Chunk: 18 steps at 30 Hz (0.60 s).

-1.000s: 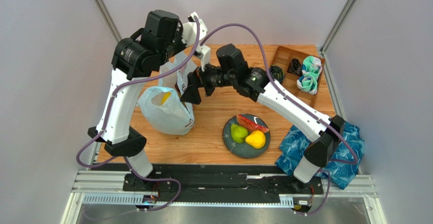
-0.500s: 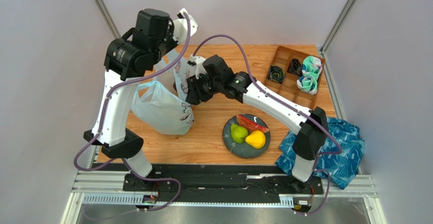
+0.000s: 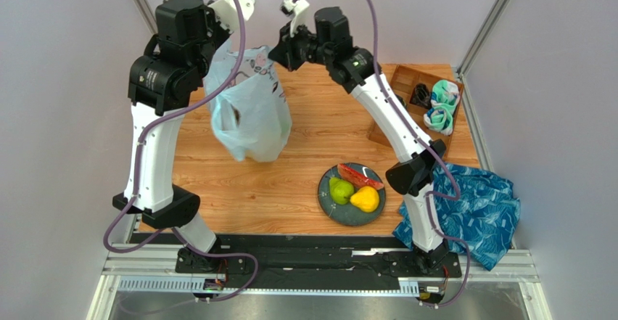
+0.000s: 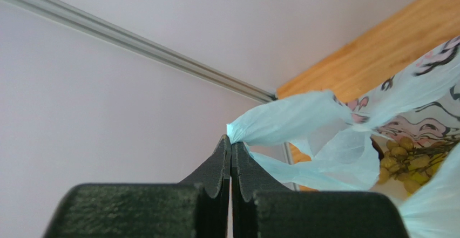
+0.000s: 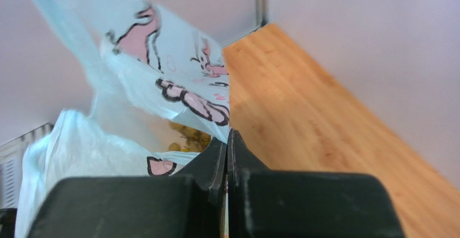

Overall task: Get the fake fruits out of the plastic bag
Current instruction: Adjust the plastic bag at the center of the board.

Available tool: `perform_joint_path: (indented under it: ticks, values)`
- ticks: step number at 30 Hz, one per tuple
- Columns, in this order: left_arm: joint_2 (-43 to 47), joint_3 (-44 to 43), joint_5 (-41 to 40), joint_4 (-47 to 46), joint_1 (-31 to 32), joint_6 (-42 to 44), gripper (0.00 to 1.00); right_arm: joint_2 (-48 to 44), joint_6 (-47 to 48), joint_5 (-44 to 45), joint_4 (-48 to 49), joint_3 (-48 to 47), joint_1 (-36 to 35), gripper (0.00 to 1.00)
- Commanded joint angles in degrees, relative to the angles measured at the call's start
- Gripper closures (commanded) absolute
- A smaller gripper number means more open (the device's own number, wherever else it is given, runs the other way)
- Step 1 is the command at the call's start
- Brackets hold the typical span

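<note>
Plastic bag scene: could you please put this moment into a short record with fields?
bag: plastic bag hangs between the two arms, its mouth pulled apart
left gripper: jaws shut on a bunched part of the bag's top
right gripper: jaws shut on the printed side's edge
inside bag: grape bunch visible; anything else cannot be told
plate: holds green pear, yellow fruit, watermelon slice
elsewhere: wooden tray with rolled socks; blue cloth
</note>
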<state>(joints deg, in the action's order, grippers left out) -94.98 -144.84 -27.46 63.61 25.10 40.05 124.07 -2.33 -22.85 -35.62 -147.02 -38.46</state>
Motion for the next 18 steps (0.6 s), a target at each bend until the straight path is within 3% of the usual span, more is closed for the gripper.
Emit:
perform_joint_path:
  ticks: [1, 5, 7, 8, 10, 11, 15, 16, 18]
  values:
    - [6.73, -2.03, -1.46, -8.78, -0.49, 2.32, 1.00, -7.84, 7.06, -0.78, 8.10, 8.91, 0.84, 1.00]
    - [14.18, 4.72, 3.97, 0.08, -0.58, -4.43, 1.00, -14.90, 12.77, -2.46, 8.73, 20.79, 0.67, 1.00]
    - [17.88, 14.98, 12.66, 7.29, -0.76, -8.22, 1.00, -17.01, 16.98, -2.81, 6.27, 27.88, 0.75, 1.00]
    - [22.25, 19.28, 22.70, 10.01, -1.37, -9.63, 1.00, -19.28, 18.14, -2.81, 5.39, 30.63, 0.75, 1.00]
    - [27.28, 33.08, 33.64, 15.73, -1.37, -10.34, 1.00, -21.84, 21.99, -2.11, 3.28, 38.68, 0.84, 1.00]
    - [31.74, 37.13, 44.93, 18.80, -1.37, -11.91, 1.00, -24.12, 22.97, -0.89, 3.10, 41.44, 0.75, 1.00]
    - [39.25, 61.00, 59.00, 17.43, -3.22, -20.17, 1.00, -26.51, 24.91, 2.11, -0.23, 51.82, 0.75, 0.98]
    - [40.04, 63.68, 61.02, 16.99, -3.22, -22.10, 1.00, -26.51, 25.18, 1.76, -1.55, 52.44, 0.75, 0.86]
    - [41.71, 66.51, 60.00, 11.03, -3.48, -26.75, 1.00, -27.12, 24.13, 2.11, -3.76, 52.98, 0.84, 0.70]
